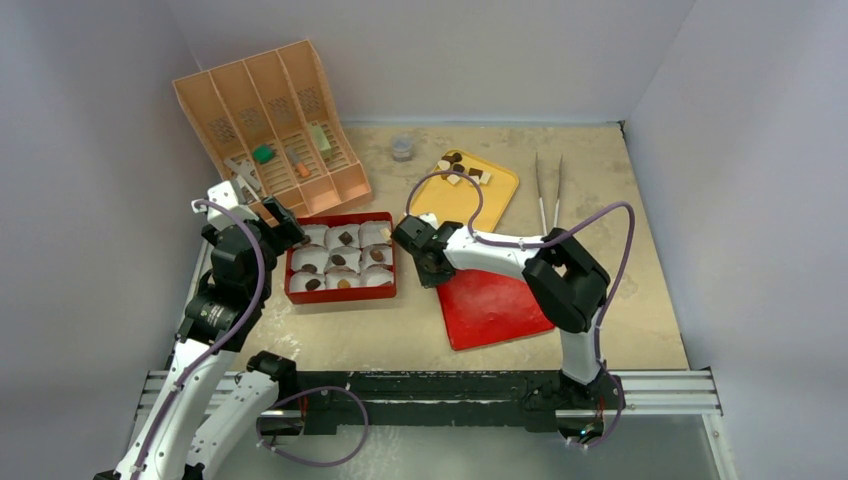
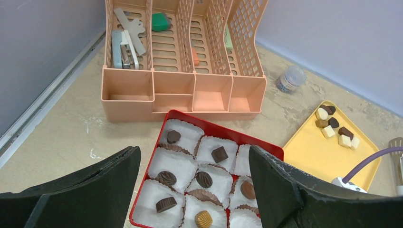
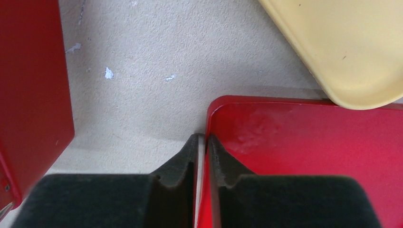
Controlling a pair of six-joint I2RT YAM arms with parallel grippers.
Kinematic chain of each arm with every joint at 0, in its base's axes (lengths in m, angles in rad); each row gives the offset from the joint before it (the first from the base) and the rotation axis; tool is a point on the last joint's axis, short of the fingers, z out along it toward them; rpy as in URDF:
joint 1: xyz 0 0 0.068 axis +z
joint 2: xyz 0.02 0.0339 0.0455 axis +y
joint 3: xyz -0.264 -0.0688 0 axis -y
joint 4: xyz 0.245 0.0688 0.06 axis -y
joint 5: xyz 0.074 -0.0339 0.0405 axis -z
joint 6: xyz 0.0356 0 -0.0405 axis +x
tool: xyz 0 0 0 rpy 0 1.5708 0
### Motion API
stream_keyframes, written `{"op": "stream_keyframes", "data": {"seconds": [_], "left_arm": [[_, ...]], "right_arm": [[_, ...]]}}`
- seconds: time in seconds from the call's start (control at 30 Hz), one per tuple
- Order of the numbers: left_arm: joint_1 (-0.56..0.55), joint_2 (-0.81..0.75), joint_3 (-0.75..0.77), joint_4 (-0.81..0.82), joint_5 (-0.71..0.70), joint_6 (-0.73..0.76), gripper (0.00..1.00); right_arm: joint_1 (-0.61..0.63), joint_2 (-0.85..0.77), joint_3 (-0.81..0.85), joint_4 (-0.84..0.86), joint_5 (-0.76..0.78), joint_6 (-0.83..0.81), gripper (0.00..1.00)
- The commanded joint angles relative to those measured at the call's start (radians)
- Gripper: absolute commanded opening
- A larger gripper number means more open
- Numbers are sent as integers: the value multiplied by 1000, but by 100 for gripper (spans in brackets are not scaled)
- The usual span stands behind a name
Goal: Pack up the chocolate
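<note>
A red box (image 1: 342, 298) with white paper cups holds several chocolate pieces (image 1: 339, 259), one to a cup; they show clearly in the left wrist view (image 2: 219, 154). More chocolate (image 1: 458, 168) lies on a yellow tray (image 1: 495, 195). My left gripper (image 1: 290, 232) is open and empty above the box's left side (image 2: 193, 148). My right gripper (image 1: 437, 278) is shut on the left edge of a flat red lid (image 1: 495, 305), with its fingers on either side of the rim (image 3: 201, 140).
A peach organizer (image 1: 270, 120) with a small green block (image 1: 262, 153) stands at the back left. A small jar (image 1: 402, 148) and tweezers (image 1: 548, 190) lie at the back. White walls close in the table on three sides.
</note>
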Motion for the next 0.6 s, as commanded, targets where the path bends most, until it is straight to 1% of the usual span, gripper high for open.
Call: {"op": "stream_keyframes", "data": {"seconds": [0.0,0.07,0.1,0.2,0.27,0.33,0.43,0.53,0.57], "left_arm": [[-3,-4,21,36,0,11,83],[-3,-3,21,35,2,11,83],[-3,-1,21,36,2,11,83],[-3,4,22,40,20,10,83],[-3,6,20,56,52,10,83],[-2,5,7,92,97,22,83],[-3,-22,-66,212,232,87,80],[-3,-77,-145,326,394,133,80],[-2,-96,-175,377,476,154,79]], "right_arm": [[11,10,12,-38,37,23,9],[13,-17,9,-39,38,15,1],[14,-31,5,-38,40,8,0],[15,-80,-4,-43,27,-31,0],[15,-125,-4,-68,24,-46,0],[14,-188,-13,-70,-11,-72,0],[15,-288,-46,-63,-115,-121,0],[15,-355,-53,-114,-128,-151,0],[15,-386,-60,-129,-136,-156,0]]}}
